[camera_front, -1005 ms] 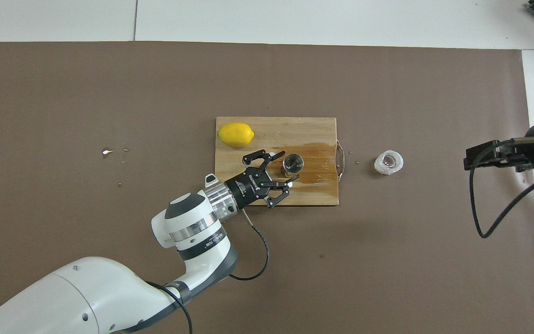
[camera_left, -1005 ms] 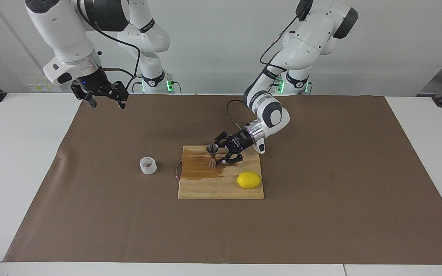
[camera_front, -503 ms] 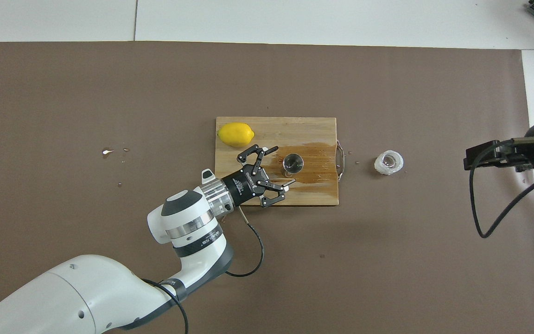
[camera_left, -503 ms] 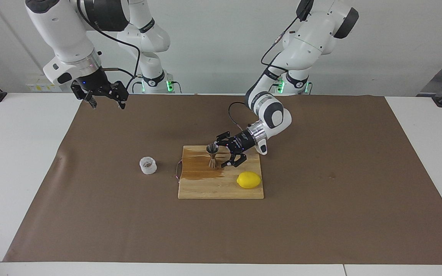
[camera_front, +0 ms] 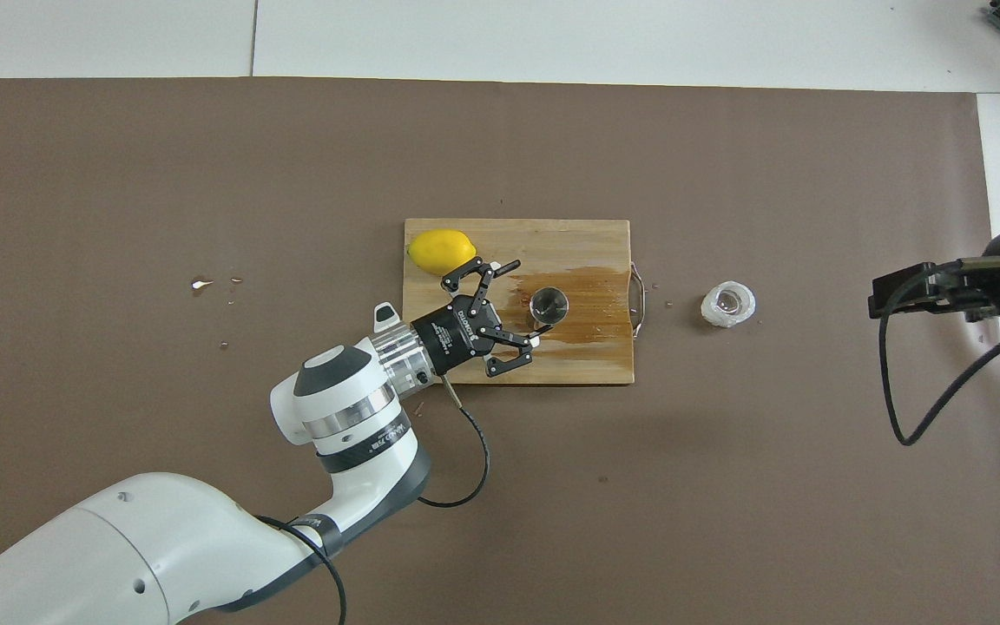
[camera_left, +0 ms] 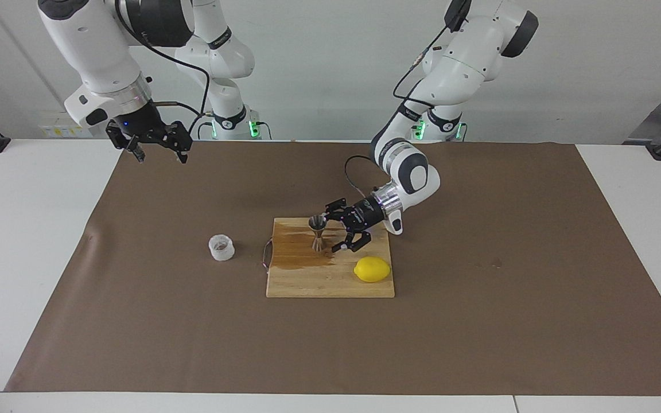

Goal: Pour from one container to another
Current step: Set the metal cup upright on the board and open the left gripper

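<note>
The steel jigger [camera_left: 318, 232] stands upright on the wooden cutting board [camera_left: 330, 282], on a wet patch. In the overhead view the jigger [camera_front: 548, 305] sits just off the fingertips of my left gripper [camera_front: 528, 297]. My left gripper [camera_left: 330, 234] is open and empty, low over the board, and lies on its side beside the jigger. The translucent ribbed cup [camera_left: 221, 247] stands on the brown paper beside the board, toward the right arm's end; it also shows in the overhead view [camera_front: 728, 304]. My right gripper [camera_left: 158, 154] is open and empty, and waits raised over the paper's corner.
A lemon [camera_left: 372, 269] lies on the board's corner, farther from the robots than my left gripper; it also shows in the overhead view [camera_front: 441, 250]. The board [camera_front: 587, 239] has a metal handle [camera_front: 636, 299] facing the cup. Small drops [camera_front: 200, 282] lie on the brown paper.
My left gripper has drawn back slightly from the jigger. The jigger stays upright in place. The right arm has not moved.
</note>
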Motion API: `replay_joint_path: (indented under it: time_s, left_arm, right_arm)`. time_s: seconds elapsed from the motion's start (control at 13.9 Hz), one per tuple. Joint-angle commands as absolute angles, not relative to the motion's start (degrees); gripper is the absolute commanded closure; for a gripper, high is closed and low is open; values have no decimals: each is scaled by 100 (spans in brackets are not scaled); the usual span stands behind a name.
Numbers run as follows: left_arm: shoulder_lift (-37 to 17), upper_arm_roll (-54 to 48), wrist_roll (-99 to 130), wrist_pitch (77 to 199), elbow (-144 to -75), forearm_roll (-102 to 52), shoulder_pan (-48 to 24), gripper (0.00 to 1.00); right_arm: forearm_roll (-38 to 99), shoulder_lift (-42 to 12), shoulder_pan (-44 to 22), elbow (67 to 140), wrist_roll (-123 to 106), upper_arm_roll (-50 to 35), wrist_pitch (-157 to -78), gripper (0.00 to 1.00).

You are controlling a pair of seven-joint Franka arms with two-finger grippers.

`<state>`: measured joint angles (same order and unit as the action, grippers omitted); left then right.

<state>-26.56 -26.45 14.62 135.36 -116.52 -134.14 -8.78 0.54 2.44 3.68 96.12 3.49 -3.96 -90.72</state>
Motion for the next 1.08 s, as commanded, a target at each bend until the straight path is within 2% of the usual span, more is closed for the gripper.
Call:
replay_joint_path:
  time_s: [0.0,0.29,1.01]
  left_arm:
    - [-2452,-2776,1669,13438,-11733,-13342,-678,0]
    - [-2417,-3392,1793,13447,-11742,-13175,-63,0]
    - [-2110,-3823,2083,13491,-11804,-13122,9,0]
  right_arm:
    - [132,299,439,9712,413,-431,-9176,0]
    - [132,308,439,9712,413,-431,-9167,0]
    - [132,308,439,9703,413,-431,-9176,0]
